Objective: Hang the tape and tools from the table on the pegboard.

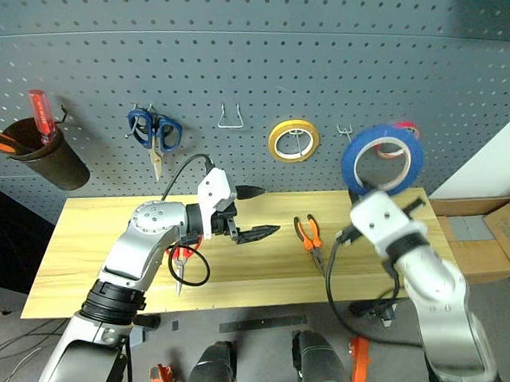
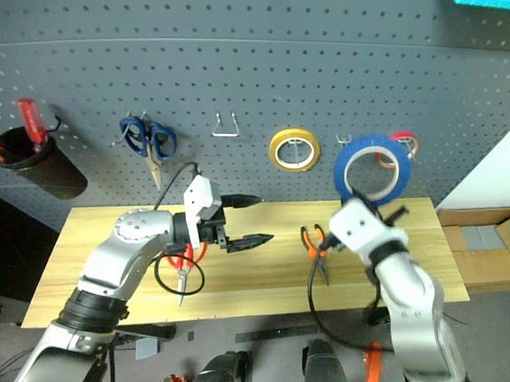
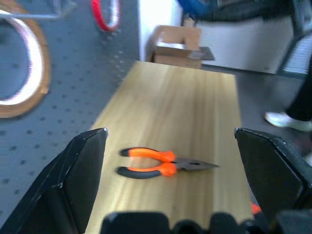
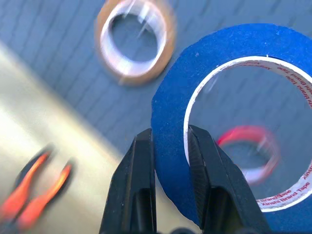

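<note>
Blue tape (image 1: 382,158) pinched in our right gripper (image 4: 170,141), raised before pegboard (image 1: 246,52). Our left gripper (image 1: 255,213) spread wide, empty, above table (image 1: 259,269), pliers (image 1: 309,233) lying near.

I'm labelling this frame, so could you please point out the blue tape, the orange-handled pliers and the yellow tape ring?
blue tape (image 1: 353,159): left eye view, left side of its blue band.
orange-handled pliers (image 1: 306,229): left eye view, orange handles.
yellow tape ring (image 1: 278,147): left eye view, lower-left rim.
</note>
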{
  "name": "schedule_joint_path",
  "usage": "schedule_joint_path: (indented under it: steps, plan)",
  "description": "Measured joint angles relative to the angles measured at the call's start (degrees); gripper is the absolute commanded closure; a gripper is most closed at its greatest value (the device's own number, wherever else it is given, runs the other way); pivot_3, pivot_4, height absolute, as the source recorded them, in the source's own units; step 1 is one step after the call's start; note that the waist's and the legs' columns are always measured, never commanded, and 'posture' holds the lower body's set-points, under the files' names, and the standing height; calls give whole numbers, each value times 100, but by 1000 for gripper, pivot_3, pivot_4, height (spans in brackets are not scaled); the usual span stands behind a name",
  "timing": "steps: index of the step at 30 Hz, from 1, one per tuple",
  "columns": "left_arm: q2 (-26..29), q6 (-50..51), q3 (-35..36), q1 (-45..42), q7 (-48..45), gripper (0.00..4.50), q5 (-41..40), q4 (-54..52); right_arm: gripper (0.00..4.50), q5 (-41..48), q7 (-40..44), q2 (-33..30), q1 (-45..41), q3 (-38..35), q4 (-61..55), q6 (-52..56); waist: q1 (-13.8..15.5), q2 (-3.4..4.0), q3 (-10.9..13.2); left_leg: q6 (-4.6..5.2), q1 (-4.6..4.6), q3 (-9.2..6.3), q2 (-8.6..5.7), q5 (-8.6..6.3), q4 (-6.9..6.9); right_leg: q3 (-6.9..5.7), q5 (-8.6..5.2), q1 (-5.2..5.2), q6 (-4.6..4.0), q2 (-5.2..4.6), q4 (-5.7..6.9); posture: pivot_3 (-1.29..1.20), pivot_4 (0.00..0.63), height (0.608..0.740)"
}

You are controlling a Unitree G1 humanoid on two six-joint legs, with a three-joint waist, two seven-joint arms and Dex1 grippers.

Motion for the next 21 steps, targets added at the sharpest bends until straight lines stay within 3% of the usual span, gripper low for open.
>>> schedule_joint_path:
  steps: [16, 21]
  plan:
    - [-23, 94, 226, 18, 368, 0, -13, -6, 4115, 818, -474, 587, -1242, -218, 3493, -1430, 57, 0, 0, -5, -12, 4, -5, 3, -5, -1, 1, -10, -1, -8, -5, -149, 237, 740]
    - [-59, -46, 255, 18, 466, 0, 2, 4, 2453, 1014, -614, 772, -1345, -291, 3801, -1600, 57, 1, -1, -17, -14, 3, -5, 9, -5, -2, 1, -11, -2, -8, -6, -148, 230, 740]
